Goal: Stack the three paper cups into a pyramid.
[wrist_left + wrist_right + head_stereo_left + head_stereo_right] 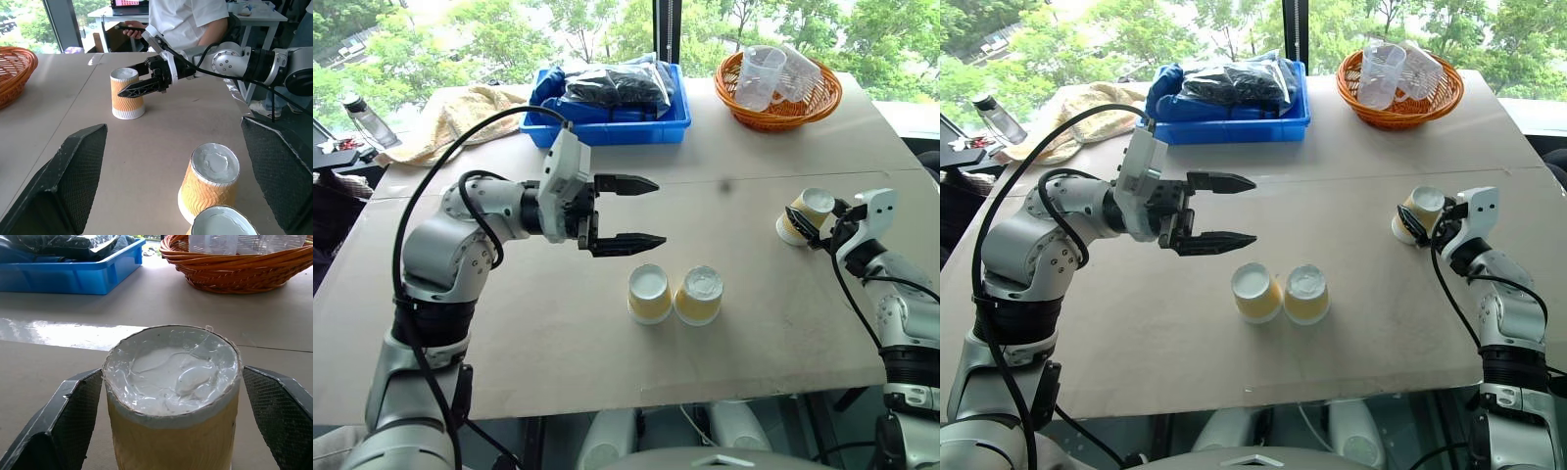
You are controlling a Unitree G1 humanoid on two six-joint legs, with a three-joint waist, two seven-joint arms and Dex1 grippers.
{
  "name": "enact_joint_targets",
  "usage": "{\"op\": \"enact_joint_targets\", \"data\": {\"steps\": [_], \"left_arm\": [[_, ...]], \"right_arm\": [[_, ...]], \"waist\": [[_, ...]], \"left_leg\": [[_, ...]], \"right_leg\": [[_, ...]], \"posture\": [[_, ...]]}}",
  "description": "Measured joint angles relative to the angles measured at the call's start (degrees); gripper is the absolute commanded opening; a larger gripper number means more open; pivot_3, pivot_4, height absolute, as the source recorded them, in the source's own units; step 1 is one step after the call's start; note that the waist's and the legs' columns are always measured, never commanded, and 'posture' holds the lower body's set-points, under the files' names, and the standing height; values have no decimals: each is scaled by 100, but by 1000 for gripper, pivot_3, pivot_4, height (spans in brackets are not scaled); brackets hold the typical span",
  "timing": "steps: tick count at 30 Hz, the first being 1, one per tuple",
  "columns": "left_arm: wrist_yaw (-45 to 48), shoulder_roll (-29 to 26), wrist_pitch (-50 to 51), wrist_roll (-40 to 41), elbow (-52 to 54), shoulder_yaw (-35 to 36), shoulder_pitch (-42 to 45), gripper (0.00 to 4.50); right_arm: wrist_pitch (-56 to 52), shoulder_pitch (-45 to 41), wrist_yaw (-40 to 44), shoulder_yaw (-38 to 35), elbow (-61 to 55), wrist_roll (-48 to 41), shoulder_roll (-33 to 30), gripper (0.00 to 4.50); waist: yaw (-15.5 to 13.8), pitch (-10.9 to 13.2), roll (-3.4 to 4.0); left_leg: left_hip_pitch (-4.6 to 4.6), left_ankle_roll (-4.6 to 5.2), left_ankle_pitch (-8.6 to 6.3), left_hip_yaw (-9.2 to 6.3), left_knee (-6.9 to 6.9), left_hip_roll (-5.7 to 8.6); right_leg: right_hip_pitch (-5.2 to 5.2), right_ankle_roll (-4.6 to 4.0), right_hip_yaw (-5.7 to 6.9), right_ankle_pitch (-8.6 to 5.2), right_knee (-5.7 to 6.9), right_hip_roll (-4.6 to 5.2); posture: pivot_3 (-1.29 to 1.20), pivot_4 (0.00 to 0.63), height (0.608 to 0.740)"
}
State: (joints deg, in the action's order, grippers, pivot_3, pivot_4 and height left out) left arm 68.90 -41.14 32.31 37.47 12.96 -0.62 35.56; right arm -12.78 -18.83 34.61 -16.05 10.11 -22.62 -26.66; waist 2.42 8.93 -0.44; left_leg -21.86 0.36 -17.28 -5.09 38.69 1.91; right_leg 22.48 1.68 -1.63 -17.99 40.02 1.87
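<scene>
Two paper cups (649, 294) (699, 296) stand upside down, side by side and touching, at the table's middle front. The third paper cup (806, 215) stands upside down at the right. My right gripper (803, 223) is open and reaches around it, one finger close on each side (73, 406); the cup (171, 396) still rests on the table. My left gripper (660, 211) hovers open and empty above the table, behind and left of the pair, pointing right. The left wrist view shows the pair (210, 181) and the far cup (127, 93).
A blue bin (607, 132) holding black bags sits at the back. An orange wicker basket (781, 113) with clear plastic cups is at the back right. A yellow cloth (450, 113) and a bottle (367, 119) lie far left. A person (186, 19) stands beyond the table.
</scene>
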Motion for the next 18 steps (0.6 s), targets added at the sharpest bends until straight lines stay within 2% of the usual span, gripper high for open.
{"op": "enact_joint_targets", "data": {"steps": [1, 2, 3, 5, 6, 13, 16, 18], "left_arm": [[0, 0, 0, -2, 0, 0, 0, 4500], [-17, 1, -2, -11, 0, 0, 1, 4500], [-28, 0, -3, -16, -1, 0, 1, 4500], [-47, 2, -9, -25, -8, 0, 3, 4500], [-52, 4, -10, -27, -10, 0, 5, 4500], [-118, -10, -11, -53, -26, 3, 9, 4500], [-51, -274, -12, -75, -58, 49, -45, 4500], [26, -528, -45, -148, -160, 175, -191, 4500]], "right_arm": [[5, 2, 4, 1, 0, 2, 0, 3755], [31, 18, 12, 3, -1, 11, 0, 3076], [39, 25, 14, 3, -2, 16, 0, 2965], [45, 37, 24, 4, -4, 22, 0, 2185], [45, 40, 25, 4, -5, 25, 0, 2070], [123, 221, 399, 16, -347, -116, -37, 2070], [-412, 341, 874, 198, -1352, -708, -305, 2070], [-1124, 200, 1010, 445, -2568, -1404, -502, 2070]], "waist": [[0, 0, 0], [-1, 0, 0], [-1, 0, 0], [-1, 0, 0], [-1, 0, 0], [-1, 1, 1], [32, 6, 11], [70, 6, 13]], "left_leg": [[0, 0, 0, 0, 0, 0], [0, 0, 0, 0, 0, 0], [0, 0, 0, 0, 0, 0], [0, 0, 0, 0, 0, 0], [0, 0, 0, 0, 0, 0], [-1, 0, 0, 0, 0, 0], [-1, 0, 0, 4, -1, -3], [1, 0, 0, -2, -3, -10]], "right_leg": [[0, 0, 0, 0, 0, 0], [0, 0, 0, 0, 0, 0], [0, 0, 0, 0, 0, 0], [0, 0, 0, 0, 0, 0], [0, 0, 0, 0, 0, 0], [0, 0, 0, 0, 0, 0], [8, 0, -11, 0, 4, -3], [7, -1, -6, 0, 4, -8]], "posture": [[0, 150, 740], [0, 150, 740], [0, 150, 740], [0, 150, 740], [0, 150, 740], [0, 150, 740], [0, 150, 740], [0, 150, 740]]}}
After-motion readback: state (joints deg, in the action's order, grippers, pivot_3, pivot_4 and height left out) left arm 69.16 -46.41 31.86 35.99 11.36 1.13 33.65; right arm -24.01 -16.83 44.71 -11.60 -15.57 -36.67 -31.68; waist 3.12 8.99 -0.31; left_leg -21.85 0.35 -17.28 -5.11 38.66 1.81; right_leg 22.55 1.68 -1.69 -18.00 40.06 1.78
